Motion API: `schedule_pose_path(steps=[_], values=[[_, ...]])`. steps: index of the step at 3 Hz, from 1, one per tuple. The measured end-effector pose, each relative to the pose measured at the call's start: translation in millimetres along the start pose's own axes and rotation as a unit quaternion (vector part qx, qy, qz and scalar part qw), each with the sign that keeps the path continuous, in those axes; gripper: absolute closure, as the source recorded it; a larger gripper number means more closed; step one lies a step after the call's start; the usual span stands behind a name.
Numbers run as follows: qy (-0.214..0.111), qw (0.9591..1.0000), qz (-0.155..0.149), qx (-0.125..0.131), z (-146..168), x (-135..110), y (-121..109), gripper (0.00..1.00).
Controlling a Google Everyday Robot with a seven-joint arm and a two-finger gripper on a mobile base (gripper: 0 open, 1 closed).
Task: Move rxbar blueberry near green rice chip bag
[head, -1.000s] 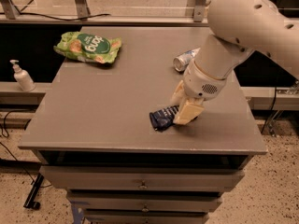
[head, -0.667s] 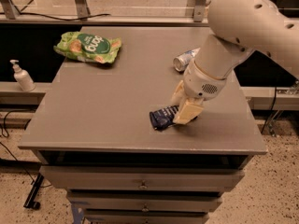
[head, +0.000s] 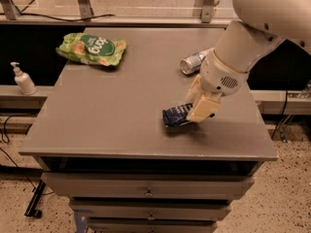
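Reaching down from the upper right, my arm (head: 245,47) puts the gripper (head: 197,111) low over the table's (head: 112,120) front right part, fingers closed on one end of the rxbar blueberry (head: 175,115), which is held tilted just above the tabletop. A silver can (head: 194,62) lies on its side behind the gripper. The green rice chip bag (head: 92,48) rests at the far left corner, well apart, with bare tabletop between. I can't read its white logo lettering or the bar's pale text.

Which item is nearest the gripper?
The dark blue rxbar blueberry, right at the gripper; the silver can and green rice chip bag lie farther back.
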State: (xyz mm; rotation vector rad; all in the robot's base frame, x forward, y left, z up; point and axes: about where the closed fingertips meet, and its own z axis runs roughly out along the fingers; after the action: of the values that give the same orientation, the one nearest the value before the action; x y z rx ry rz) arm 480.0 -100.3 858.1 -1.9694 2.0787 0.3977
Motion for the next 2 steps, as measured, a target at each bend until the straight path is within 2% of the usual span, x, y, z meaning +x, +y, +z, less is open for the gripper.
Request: schedule_pose_path(steps=[1,2], values=[[-0.011,0.9999,-0.003,0.003,-0.6,-5.1,-3.2,1.0],[-0.048,0.9981,-0.033,0.021,-9.9,-50.3,-23.0,1.0]])
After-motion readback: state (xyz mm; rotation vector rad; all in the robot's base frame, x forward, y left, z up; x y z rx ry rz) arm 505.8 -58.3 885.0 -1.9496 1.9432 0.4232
